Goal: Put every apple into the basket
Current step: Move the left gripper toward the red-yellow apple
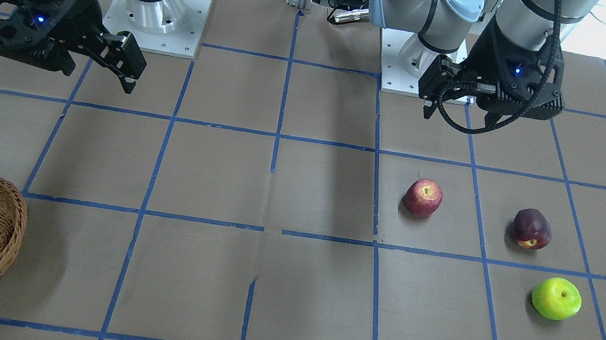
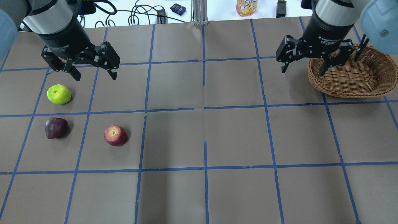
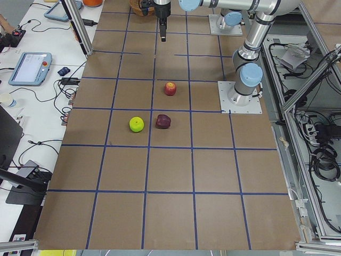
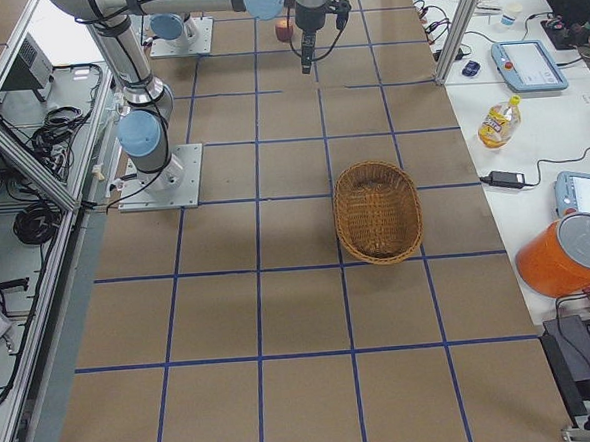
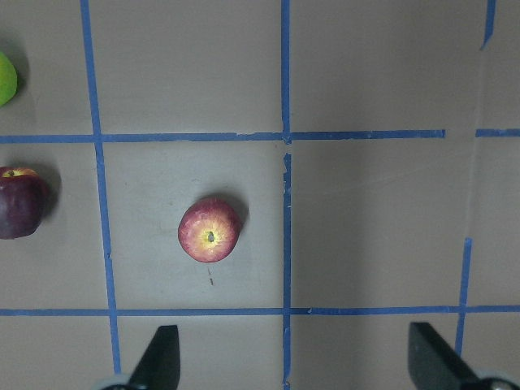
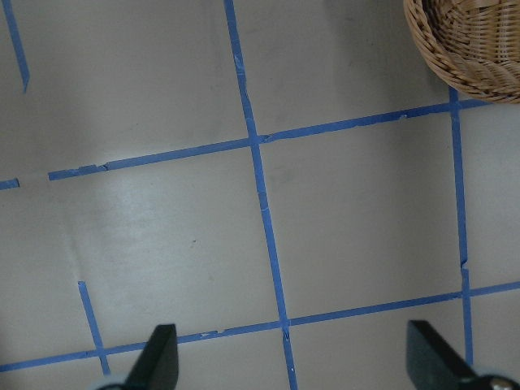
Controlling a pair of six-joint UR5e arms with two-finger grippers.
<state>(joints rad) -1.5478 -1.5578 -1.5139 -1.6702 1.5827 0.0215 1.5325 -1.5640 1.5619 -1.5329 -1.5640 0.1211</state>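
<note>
Wicker basket (image 2: 351, 90): light brown and oval, sitting on the robot's right side of the table (image 2: 236, 137), out toward the operators' edge.
Red apple (image 2: 115, 135): sitting on the robot's left side, stem dimple facing up. It's the one closest to the middle of the table, and it's lying just inside a square of blue tape (image 2: 205, 109).
Dark maroon apple (image 2: 56, 128): lying in the next square further left, near the red one but not touching it. A yellow-orange patch is showing in the front-facing view.
Green apple (image 2: 58, 94): sitting just beyond the maroon one, on the operators' side, with a gap between them.
All 3 apples: lying on the bare table, well apart from the basket.
Left gripper (image 2: 94, 73): hanging in the air above the table nearest the red apple, wide open and gripping nothing. In its wrist view the fingertips (image 5: 158, 357) are showing far apart, with the red apple on the table ahead of them.
Right gripper (image 2: 303, 70): also hanging wide open and holding nothing, hovering well back from the basket. Its wrist view is catching only the basket's rim in the top right corner.
</note>
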